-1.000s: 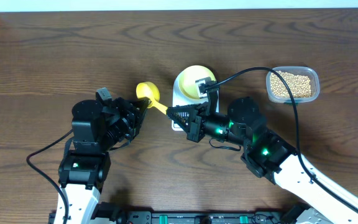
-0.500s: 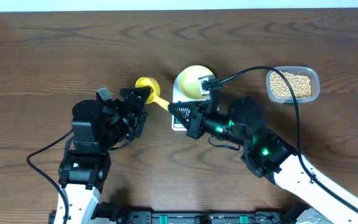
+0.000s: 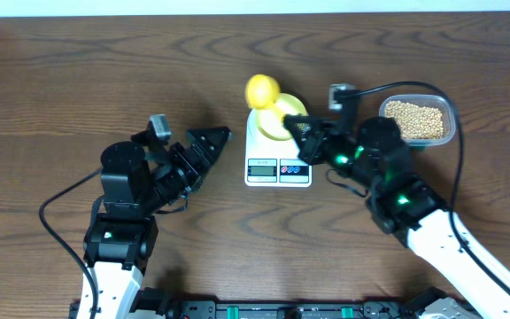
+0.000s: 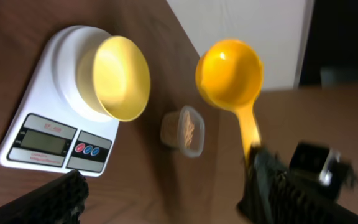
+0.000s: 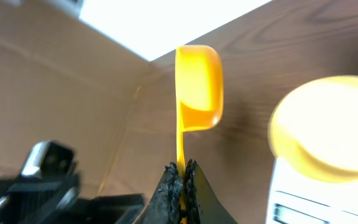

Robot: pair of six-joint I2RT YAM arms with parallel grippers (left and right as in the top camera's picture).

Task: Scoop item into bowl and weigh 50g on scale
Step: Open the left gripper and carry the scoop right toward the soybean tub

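While the left end effector [image 3: 204, 152] hangs with its fingers spread wide and nothing between them, the right end effector [image 5: 180, 177] is pressed tight on the thin handle of the yellow scoop [image 5: 199, 81]. In the left wrist view only the dark finger ends show at the bottom edge, and the right one is blurry.

A bit farther out, the white scale [image 3: 277, 168] sits on the brown counter [image 3: 78, 80] between the two arms. Its little screen faces the robot, but the numbers are too small to read.

The pale yellow bowl [image 4: 120, 78] stands on the scale. From above, the right end effector and the scoop handle cover part of it. In the right wrist view it is washed out by light and the picture's edge cuts it off.

The round end of the scoop is up in the air, just past the bowl's far rim.

Far right, well apart from the scale, the beans [image 3: 414, 120] lie in a clear tub [image 3: 451, 110]. The right arm's cable passes around its far right corner.
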